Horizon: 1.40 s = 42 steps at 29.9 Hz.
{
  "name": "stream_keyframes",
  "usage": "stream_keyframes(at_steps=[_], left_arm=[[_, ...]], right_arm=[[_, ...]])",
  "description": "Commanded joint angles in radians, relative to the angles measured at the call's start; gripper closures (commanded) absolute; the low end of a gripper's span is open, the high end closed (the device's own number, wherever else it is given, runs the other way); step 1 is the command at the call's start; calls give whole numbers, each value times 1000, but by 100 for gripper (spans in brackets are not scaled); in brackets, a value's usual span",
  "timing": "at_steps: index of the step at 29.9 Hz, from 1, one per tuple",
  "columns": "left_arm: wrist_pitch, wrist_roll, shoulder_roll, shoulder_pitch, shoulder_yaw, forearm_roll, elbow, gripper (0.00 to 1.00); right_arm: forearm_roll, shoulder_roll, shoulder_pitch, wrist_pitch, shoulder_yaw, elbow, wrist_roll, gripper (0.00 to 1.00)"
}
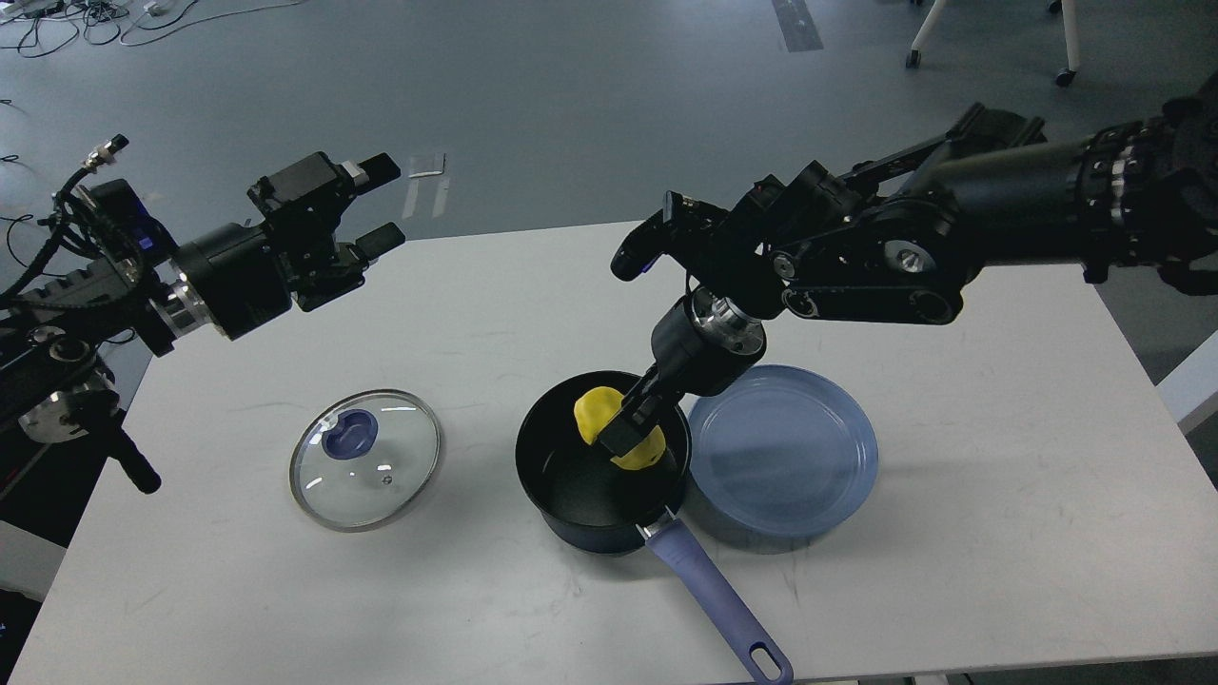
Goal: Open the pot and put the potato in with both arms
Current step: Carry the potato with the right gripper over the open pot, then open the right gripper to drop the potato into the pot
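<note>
Even overhead light, soft shadows, sharp pic.

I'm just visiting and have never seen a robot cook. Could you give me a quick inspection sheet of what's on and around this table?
Surface: white table, faint scuffs.
Job's things: pot open, handle toward the camera; potato in the pot's mouth.
Clutter: glass lid flat, left of pot; blue plate right of pot.
Grippers: right gripper shut on potato; left gripper open, raised over the table's back-left area, empty.
Cables: bundle on left arm; loose cables on far floor.
Surroundings: grey floor, chair legs at top right.
</note>
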Motion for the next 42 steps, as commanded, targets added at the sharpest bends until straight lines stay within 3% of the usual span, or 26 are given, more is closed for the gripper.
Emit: stream_keyframes(at_steps=[1,16,19,23,29,37,42], left_arm=[[0,0,6,2,0,0,-7,2],[0,0,10,3,0,-1,-13,2],[0,0,10,3,0,-1,-13,2],[0,0,10,3,0,-1,-13,2],[0,0,10,3,0,-1,-13,2],[0,0,10,3,-1,-3,-13,2],[0,0,7,6,0,-5,-12,2]], right_arm=[[5,10,-14,0,-4,-18,0,64],[40,10,-63,-10,-46,-73,0,61],[51,10,-63,-13,-46,-75,0,51],[51,10,-65,-16,-47,-76,0,29],[53,10,-65,-16,-47,-85,0,15],[60,10,-42,-13,-31,-89,0,12],[85,-146,-27,-15,32,-82,0,8]])
